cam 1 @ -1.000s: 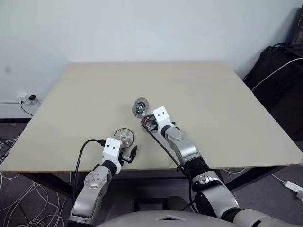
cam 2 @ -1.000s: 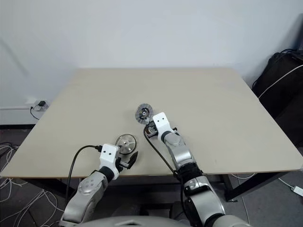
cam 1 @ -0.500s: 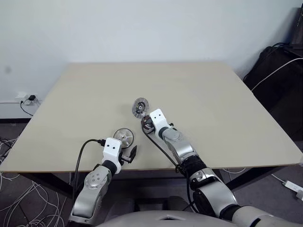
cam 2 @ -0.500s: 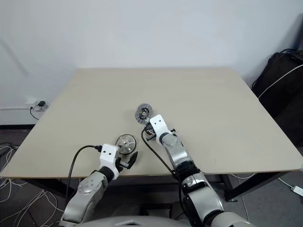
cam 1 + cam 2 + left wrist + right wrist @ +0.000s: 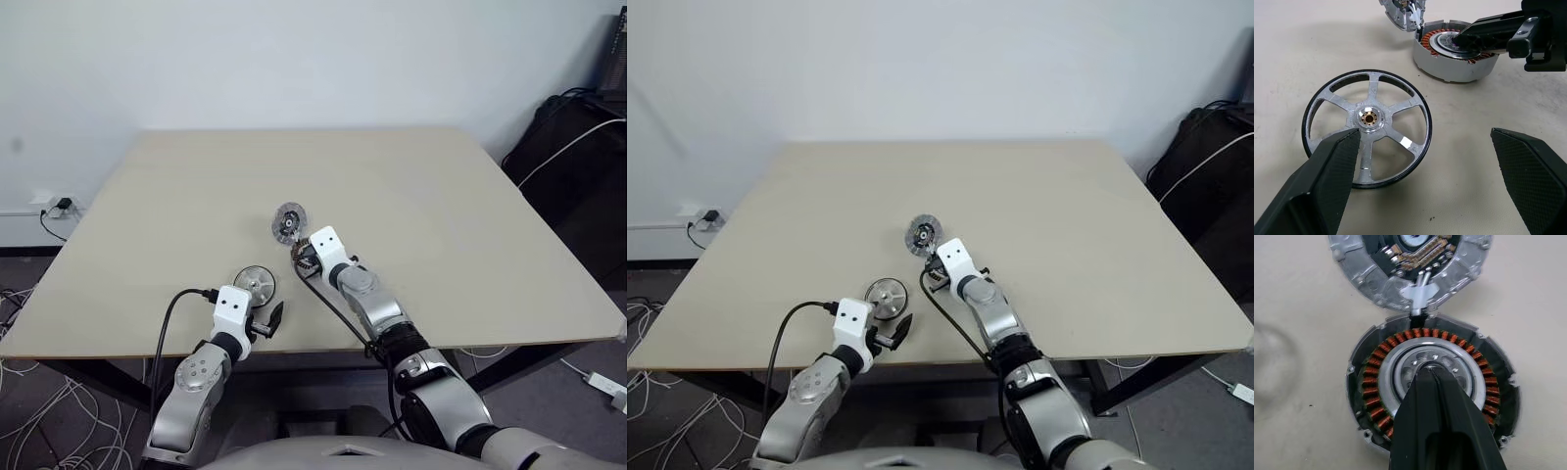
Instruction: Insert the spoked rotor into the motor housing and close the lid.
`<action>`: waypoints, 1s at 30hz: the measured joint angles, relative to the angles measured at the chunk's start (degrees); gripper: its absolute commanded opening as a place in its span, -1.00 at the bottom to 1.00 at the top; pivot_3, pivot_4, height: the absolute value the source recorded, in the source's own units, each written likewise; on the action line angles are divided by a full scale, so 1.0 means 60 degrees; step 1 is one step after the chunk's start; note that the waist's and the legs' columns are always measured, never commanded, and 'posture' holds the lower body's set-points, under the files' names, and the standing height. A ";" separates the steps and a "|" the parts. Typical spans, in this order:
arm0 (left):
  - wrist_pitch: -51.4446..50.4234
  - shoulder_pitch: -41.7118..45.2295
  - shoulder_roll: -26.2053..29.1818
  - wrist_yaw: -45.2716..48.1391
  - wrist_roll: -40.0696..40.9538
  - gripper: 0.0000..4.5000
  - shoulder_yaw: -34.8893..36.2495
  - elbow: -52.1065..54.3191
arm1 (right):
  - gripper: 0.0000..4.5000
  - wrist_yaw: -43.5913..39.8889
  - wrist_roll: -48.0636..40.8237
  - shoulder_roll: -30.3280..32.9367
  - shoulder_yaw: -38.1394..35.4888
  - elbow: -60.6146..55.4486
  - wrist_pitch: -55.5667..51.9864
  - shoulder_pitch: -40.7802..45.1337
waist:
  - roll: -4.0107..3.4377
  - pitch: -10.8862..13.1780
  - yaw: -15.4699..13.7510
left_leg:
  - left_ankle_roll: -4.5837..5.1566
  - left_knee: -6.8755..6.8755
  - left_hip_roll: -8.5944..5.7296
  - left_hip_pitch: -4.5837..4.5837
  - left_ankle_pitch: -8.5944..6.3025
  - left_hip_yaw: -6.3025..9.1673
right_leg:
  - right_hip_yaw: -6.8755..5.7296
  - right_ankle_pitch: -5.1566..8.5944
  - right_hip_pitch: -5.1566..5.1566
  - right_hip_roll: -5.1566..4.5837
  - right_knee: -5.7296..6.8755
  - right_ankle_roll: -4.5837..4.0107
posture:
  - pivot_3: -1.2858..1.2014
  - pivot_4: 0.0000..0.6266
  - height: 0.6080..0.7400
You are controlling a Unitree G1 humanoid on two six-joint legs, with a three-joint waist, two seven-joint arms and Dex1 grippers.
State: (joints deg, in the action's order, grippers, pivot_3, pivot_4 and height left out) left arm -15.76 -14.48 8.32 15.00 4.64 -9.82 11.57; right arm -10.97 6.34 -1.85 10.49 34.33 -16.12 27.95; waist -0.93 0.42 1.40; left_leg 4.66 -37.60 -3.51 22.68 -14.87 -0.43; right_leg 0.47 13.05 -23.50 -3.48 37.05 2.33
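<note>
My right gripper was fully closed, its two black fingers pressed together into one wedge, holding nothing. The tips rested on the silver centre of the motor housing — the round metal ring packed with copper-brown windings — which lay flat on the beige table. Hinged to the housing's far edge, the lid stood open, lying back on the table with its inner face and wiring turned up.

My left gripper was spread wide, though not fully, with nothing between its fingers. It hovered low near the table's front edge. The spoked rotor — a thin-rimmed silver wheel with radial spokes and a brass-coloured hub — lay flat on the table just beyond those open fingertips, apart from them, its near rim partly covered in the wrist view by one finger. From the head camera, the rotor sat to the left of the housing and nearer to me, the two clearly apart.
</note>
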 measured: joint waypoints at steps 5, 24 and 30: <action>-0.0001 0.0000 0.0001 0.0002 0.0000 1.00 0.0000 0.0000 | -0.99 0.0436 -0.0025 -0.0022 -0.0324 -0.0042 0.0380 0.0137 | 0.0000 0.0000 0.0001 | 0.0000 0.0001 0.0000 0.0000 0.0000 0.0000 | -0.0001 0.0000 -0.0001 0.0001 0.0000 0.0000 | 0.03 -1.00 1.00; -0.0003 -0.0317 0.0031 -0.0197 -0.0002 1.00 0.0034 0.0327 | -0.99 -0.0153 0.0159 -0.0365 0.0134 0.1686 0.0501 0.0976 | -0.0005 -0.0005 0.0034 | -0.0008 0.0001 0.0000 -0.0009 0.0005 0.0003 | -0.0002 -0.0005 0.0004 0.0003 0.0006 -0.0007 | 0.03 -1.00 1.00; -0.0006 -0.0312 0.0012 -0.0196 -0.0002 1.00 0.0027 0.0327 | -0.99 -0.0253 -0.0089 -0.0199 -0.0085 0.0999 0.0567 0.0702 | -0.0008 -0.0002 0.0026 | -0.0008 0.0001 0.0000 -0.0005 0.0005 0.0004 | -0.0003 -0.0005 0.0000 0.0003 0.0004 -0.0006 | 0.03 -1.00 1.00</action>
State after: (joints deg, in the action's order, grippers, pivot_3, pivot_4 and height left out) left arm -15.80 -16.35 8.39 13.82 4.63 -9.66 13.53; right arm -12.49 5.81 -3.04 9.99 40.33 -12.72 32.17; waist -0.97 0.41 1.56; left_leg 4.61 -37.59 -3.51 22.65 -14.84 -0.41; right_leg 0.45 13.02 -23.50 -3.46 37.07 2.30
